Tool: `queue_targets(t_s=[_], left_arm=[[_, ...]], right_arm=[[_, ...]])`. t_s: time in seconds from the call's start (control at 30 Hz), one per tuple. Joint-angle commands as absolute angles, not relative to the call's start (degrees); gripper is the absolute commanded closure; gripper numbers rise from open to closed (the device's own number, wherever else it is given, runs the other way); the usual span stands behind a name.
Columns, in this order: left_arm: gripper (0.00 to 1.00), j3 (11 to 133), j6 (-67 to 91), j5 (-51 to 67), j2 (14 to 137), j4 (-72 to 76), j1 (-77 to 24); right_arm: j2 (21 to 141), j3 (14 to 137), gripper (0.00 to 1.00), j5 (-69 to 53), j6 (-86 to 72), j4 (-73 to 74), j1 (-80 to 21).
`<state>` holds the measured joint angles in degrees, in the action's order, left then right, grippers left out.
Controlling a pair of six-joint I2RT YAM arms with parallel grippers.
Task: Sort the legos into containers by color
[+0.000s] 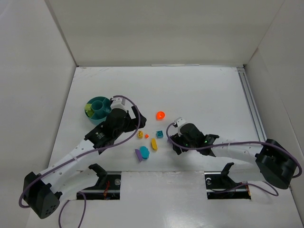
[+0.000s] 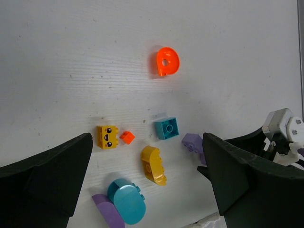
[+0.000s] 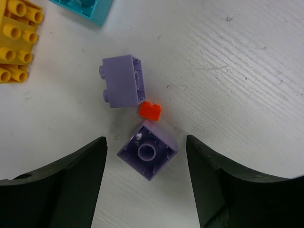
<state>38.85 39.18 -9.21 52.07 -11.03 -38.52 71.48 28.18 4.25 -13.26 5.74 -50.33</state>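
Closest to the near edge of the table (image 1: 199, 90) lies a teal lump (image 2: 126, 200), touching a purple slab (image 2: 105, 208). Just past them is a yellow curve (image 2: 153, 165).

To the right, the right gripper (image 3: 145, 145) hangs low with its jaws apart, one on each side of a purple block (image 3: 147, 150). The block lies hollow side up. Neither jaw touches it, so nothing is held. Right beside that block sits an orange bit (image 3: 150, 110). A second purple block (image 3: 122, 80) lies on its side against the bit.

The left gripper (image 2: 146, 142) hangs above the legos, spread wide and empty.

A little farther out are a yellow face block (image 2: 107, 137), a second orange bit (image 2: 127, 137) just beside it, and a teal block (image 2: 166, 128). Farther still, alone, is a round orange piece (image 2: 167, 61).

The dish (image 1: 92, 101) sits toward the left edge, partly under the left arm. A green piece (image 1: 88, 110) lies in one of its left pockets.
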Motion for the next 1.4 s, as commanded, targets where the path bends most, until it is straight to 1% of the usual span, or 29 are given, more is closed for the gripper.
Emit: queue_targets(t_s=[0.0,0.17,0.23,0.3,0.43,0.47,0.53,0.6,0.67,0.73,0.83,0.93,1.03,1.07,1.17,1.23,1.27,1.3,1.37], left_arm=[[0.0,38.5,40.3,-10.5,50.0,-10.9,-38.7],[0.0,38.5,40.3,-11.1,49.5,-10.9,-38.7],[0.0,38.5,40.9,-11.1,49.5,-10.9,-38.7],[0.0,38.5,40.9,-11.6,49.5,-10.9,-38.7],[0.0,38.0,41.4,-11.6,49.5,-10.3,-38.7],[0.0,37.3,41.4,-12.1,49.5,-10.3,-38.7],[0.0,37.3,41.4,-14.0,49.5,-10.3,-38.7],[0.0,37.3,42.0,-15.3,49.5,-10.3,-38.7],[0.0,37.9,43.0,-16.5,49.5,-10.9,-38.7],[0.0,38.4,45.9,-17.8,49.0,-12.3,-38.7],[0.0,40.1,48.9,-20.8,47.2,-14.9,-38.7],[0.0,44.2,54.0,-26.5,45.0,-21.0,-38.7],[0.0,48.2,60.7,-35.5,41.4,-27.8,-38.7],[0.0,49.4,62.5,-37.5,40.4,-29.7,-38.7],[0.0,52.6,67.5,-44.4,37.0,-35.3,-38.7],[0.0,53.7,70.8,-49.0,36.4,-38.5,-38.7],[0.0,54.7,72.7,-50.7,35.6,-42.4,-38.7],[0.0,55.3,79.2,-52.4,35.6,-45.1,-38.7],[0.0,56.0,84.0,-56.1,35.1,-51.1,-38.7]], right_arm=[[72.9,29.7,0.29,4.6,-16.3,3.4,-51.0],[73.4,29.7,0.41,5.9,-18.0,3.9,-51.0],[73.4,29.7,0.47,6.4,-18.0,5.5,-51.0],[72.1,30.3,0.51,7.1,-18.0,8.3,-51.0],[68.7,30.3,0.64,9.5,-18.0,13.4,-51.0],[67.9,31.0,0.64,10.2,-18.0,16.4,-51.0],[65.0,31.6,0.67,10.9,-16.4,19.0,-51.0],[62.6,33.2,0.67,11.4,-14.2,20.7,-51.0],[59.3,34.5,0.67,10.3,-8.1,20.7,-51.0],[57.8,37.0,0.67,9.2,-1.2,17.7,-51.0],[58.4,41.8,0.67,8.0,5.5,13.6,-51.0],[64.1,47.4,0.67,5.4,13.8,8.8,-51.0],[73.3,56.2,0.67,2.9,20.6,5.0,-51.0],[78.5,61.4,0.67,2.9,22.7,4.4,-51.0],[86.1,68.8,0.68,-1.4,25.1,1.4,-51.0],[93.2,75.6,0.68,-4.7,25.7,0.5,-51.5],[95.7,78.1,0.68,-5.5,25.8,-0.3,-51.5],[98.1,83.0,0.68,-5.5,25.8,-0.9,-52.0],[104.7,88.0,0.68,-7.0,25.1,-0.9,-53.4]])
